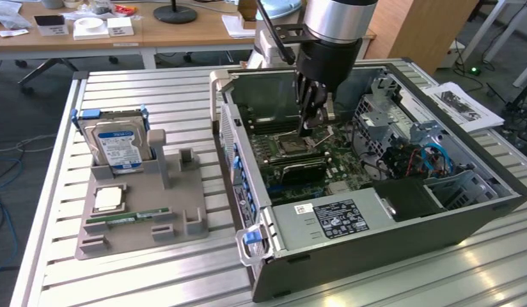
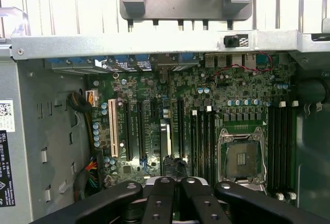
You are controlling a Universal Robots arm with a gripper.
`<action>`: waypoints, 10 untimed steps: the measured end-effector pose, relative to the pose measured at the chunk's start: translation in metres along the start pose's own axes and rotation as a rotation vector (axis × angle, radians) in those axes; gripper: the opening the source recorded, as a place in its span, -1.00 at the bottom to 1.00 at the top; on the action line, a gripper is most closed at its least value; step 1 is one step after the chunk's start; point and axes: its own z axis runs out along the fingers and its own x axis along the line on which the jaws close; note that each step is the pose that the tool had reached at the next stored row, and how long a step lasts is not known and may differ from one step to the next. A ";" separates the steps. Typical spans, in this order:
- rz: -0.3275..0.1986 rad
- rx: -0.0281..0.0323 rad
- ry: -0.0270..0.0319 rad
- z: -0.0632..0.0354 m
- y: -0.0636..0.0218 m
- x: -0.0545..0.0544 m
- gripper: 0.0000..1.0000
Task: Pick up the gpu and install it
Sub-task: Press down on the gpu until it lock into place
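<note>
In the exterior view the arm comes down from the top centre of the frame into the open computer case [image 1: 468, 211], which lies on its side on the right half of the slatted metal table [image 1: 161, 281]; the gripper [image 1: 311, 128] hangs over the green board, just above the square processor socket [image 1: 291, 146], and its black fingers are pressed together with nothing between them; the wrist view shows the same, the gripper [image 2: 175, 193] with its fingers [image 2: 160, 195] side by side and touching, the board's long slots beyond them and the socket [image 2: 242, 157] off to one side

The gpu [image 1: 293, 174] is inside the case, a flat dark card on the board at the centre of the frame, just below the fingertips in the picture and apart from them; whether it sits fully in a slot cannot be told

At the exterior view's left a grey holder [image 1: 140, 224] rests on the table; a hard drive [image 1: 118, 144] with a blue and white label stands upright in its far end, a square processor chip [image 1: 108, 198] lies flat nearer the middle, and a slim green memory stick [image 1: 127, 217] lies just below the chip; the holder's upright post beside the drive carries nothing
</note>
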 end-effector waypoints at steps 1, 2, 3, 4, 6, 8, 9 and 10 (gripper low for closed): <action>0.000 0.0000 0.0000 0.0000 0.0000 0.000 -0.79; 0.000 0.0000 -0.0001 0.0000 0.0000 0.000 -0.79; 0.000 0.0000 0.0000 0.0000 0.0000 0.000 -0.79; 0.000 0.0000 0.0000 0.0000 0.0000 0.000 -0.79; 0.000 0.0000 0.0000 0.0000 0.0000 0.000 -0.79; 0.000 -0.0001 0.0003 -0.0001 0.0001 -0.001 -0.79; 0.000 0.0000 0.0001 0.0001 0.0002 -0.002 -0.79; 0.000 -0.0001 0.0001 0.0003 0.0003 -0.004 -0.79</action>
